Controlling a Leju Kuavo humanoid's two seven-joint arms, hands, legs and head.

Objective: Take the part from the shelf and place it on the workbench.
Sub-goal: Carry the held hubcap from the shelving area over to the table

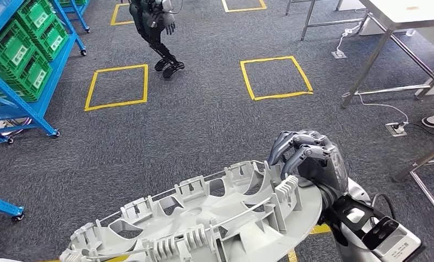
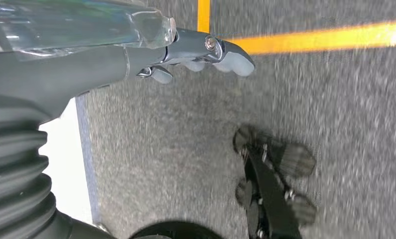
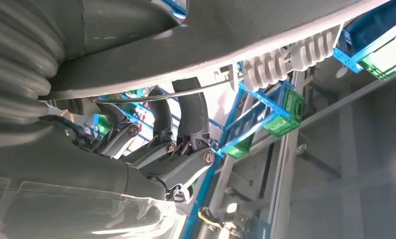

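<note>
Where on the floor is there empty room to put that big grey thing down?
Bare carpet lies between the two yellow squares. It is crowded left by the blue shelf, right by the table legs and cable. The right robot hand holds the grey part.

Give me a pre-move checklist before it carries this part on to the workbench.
1. Right robot hand grips the part at its rim: ok.
2. Left robot hand on the part: no; the left wrist view shows it over carpet.
3. Part off the shelf: ok.
4. Floor ahead: not ok; another robot stands there.
5. Cable on the floor near the table: not ok, trip risk.
</note>
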